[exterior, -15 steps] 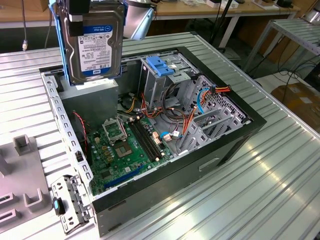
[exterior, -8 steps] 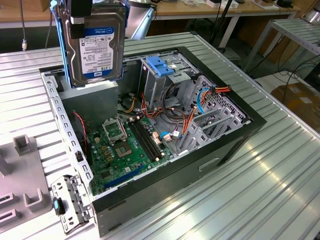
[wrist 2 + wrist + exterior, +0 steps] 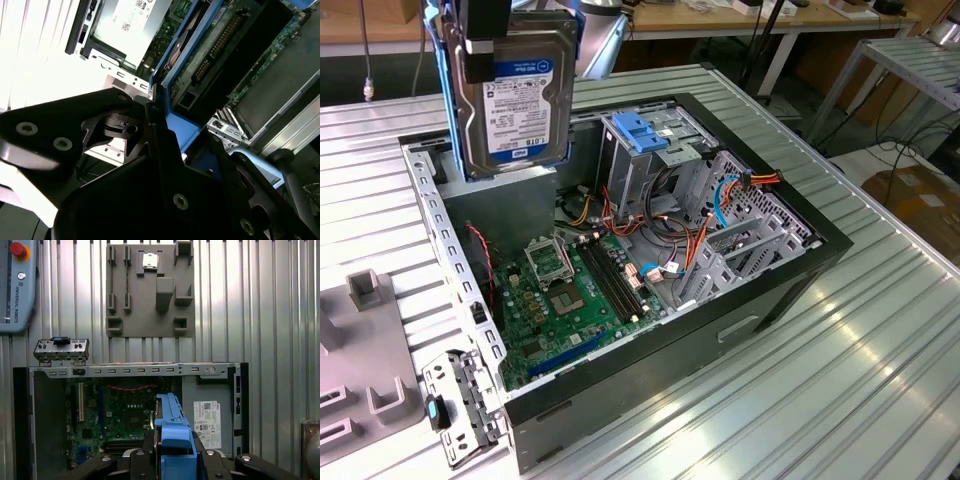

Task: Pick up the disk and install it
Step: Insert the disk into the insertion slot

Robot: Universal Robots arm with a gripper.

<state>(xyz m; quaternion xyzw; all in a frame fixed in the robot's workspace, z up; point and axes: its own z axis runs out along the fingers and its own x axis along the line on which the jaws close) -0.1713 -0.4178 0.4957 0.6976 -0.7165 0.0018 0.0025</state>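
The disk [image 3: 515,95], a silver hard drive with a white-and-blue label and blue side rails, hangs upright above the back corner of the open computer case [image 3: 760,300], on the exterior view's left. My gripper [image 3: 485,40] is shut on its upper end. In the first wrist view the disk [image 3: 172,432] shows edge-on, its blue rail between my black fingers [image 3: 142,462], over the motherboard. In the second wrist view the disk's [image 3: 215,50] circuit-board side and blue rail run away from the fingers [image 3: 150,145]. The metal drive cage [image 3: 645,150] with a blue top latch stands inside the case.
The motherboard [image 3: 560,290] and loose cables [image 3: 710,210] lie in the case. A power-supply box with a white sticker [image 3: 207,417] sits in one corner. A grey fixture plate [image 3: 150,290], a metal bracket [image 3: 61,349] and a teach pendant [image 3: 15,285] rest on the ribbed table.
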